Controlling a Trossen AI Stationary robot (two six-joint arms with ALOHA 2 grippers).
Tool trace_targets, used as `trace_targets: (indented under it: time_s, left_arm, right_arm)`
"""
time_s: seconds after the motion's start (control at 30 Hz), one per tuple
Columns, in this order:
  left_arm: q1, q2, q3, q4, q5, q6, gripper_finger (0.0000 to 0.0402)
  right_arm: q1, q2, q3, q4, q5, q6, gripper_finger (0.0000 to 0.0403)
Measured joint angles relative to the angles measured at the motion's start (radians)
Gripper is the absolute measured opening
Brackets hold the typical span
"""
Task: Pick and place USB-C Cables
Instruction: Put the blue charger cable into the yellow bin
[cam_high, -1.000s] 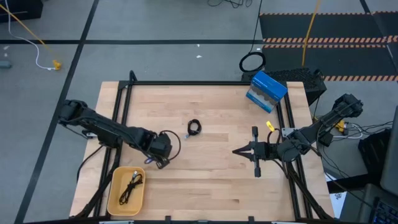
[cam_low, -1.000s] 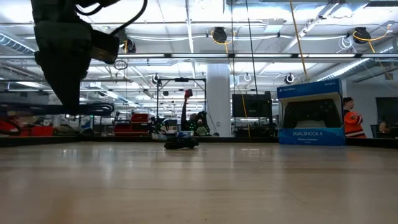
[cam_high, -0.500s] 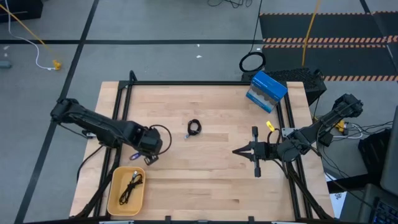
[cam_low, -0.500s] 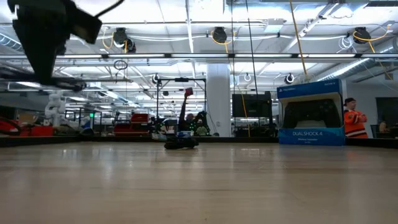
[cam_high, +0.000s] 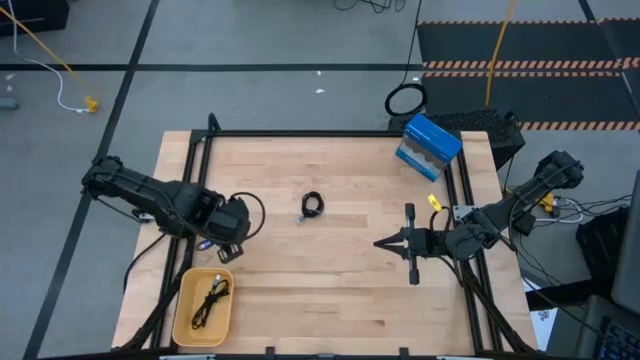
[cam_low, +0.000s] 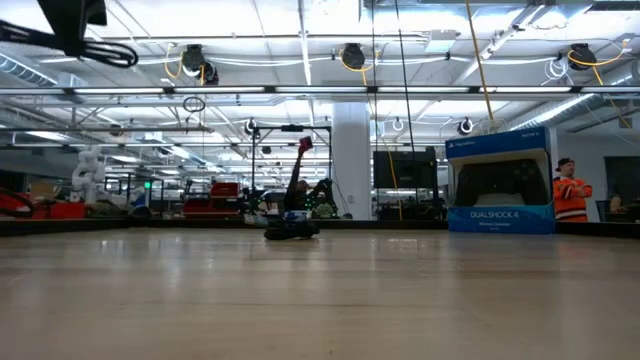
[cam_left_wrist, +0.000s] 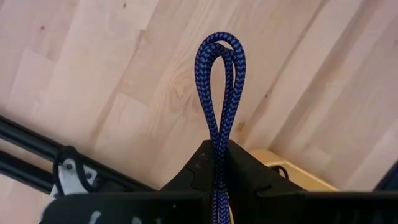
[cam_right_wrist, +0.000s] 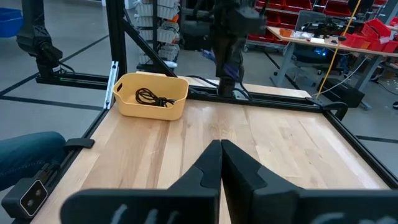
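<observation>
My left gripper (cam_high: 222, 243) hovers above the table's left part, just beyond the yellow bin (cam_high: 203, 305), and is shut on the purple USB-C cable (cam_left_wrist: 221, 81). One loose black cable (cam_high: 212, 298) lies inside the bin. A tight black coil (cam_high: 312, 205) rests flat on the wood near the table's middle and also shows in the low view (cam_low: 292, 228). My right gripper (cam_high: 385, 242) is shut and waits over the table's right part, touching nothing. My left gripper pinches the purple cable between its two fingers (cam_left_wrist: 242, 171), on the doubled strands below its bend. The looped end (cam_left_wrist: 222, 43) sticks out past the fingertips. The fingers point down at the table, and the cable is lifted clear of the wood.
A blue DualShock box (cam_high: 432, 145) stands at the far right corner. A black frame rail (cam_high: 300, 133) runs round the table. A large black ring loop (cam_high: 405, 100) lies on the floor beyond it. A person in orange (cam_low: 570, 190) stands in the room behind.
My left gripper has risen, leaving most of the low view at the top, and has moved toward the table's left edge, carrying the purple cable. The black coil, the bin and my right arm have kept still.
</observation>
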Motion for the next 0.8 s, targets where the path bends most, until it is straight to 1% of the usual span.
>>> trace_targets:
  time_s: [0.23, 0.4, 0.57, 0.67, 0.8]
  left_arm:
    - [-0.004, 0.0, 0.086, -0.09, 0.0, 0.007, 0.0022]
    - [-0.004, 0.0, 0.132, -0.087, -0.001, 0.044, 0.0022]
    - [-0.005, 0.0, 0.136, -0.088, -0.003, 0.044, 0.0022]
    - [-0.026, 0.0, 0.136, -0.088, -0.005, 0.009, 0.0022]
    - [-0.081, 0.0, 0.136, -0.088, -0.004, -0.055, 0.0022]
  right_arm:
    - [0.0, 0.0, 0.0, 0.0, 0.0, 0.0, 0.0]
    - [0.0, 0.0, 0.0, 0.0, 0.0, 0.0, 0.0]
    - [0.0, 0.0, 0.0, 0.0, 0.0, 0.0, 0.0]
    - [0.0, 0.0, 0.0, 0.0, 0.0, 0.0, 0.0]
    - [0.0, 0.0, 0.0, 0.0, 0.0, 0.003, 0.0]
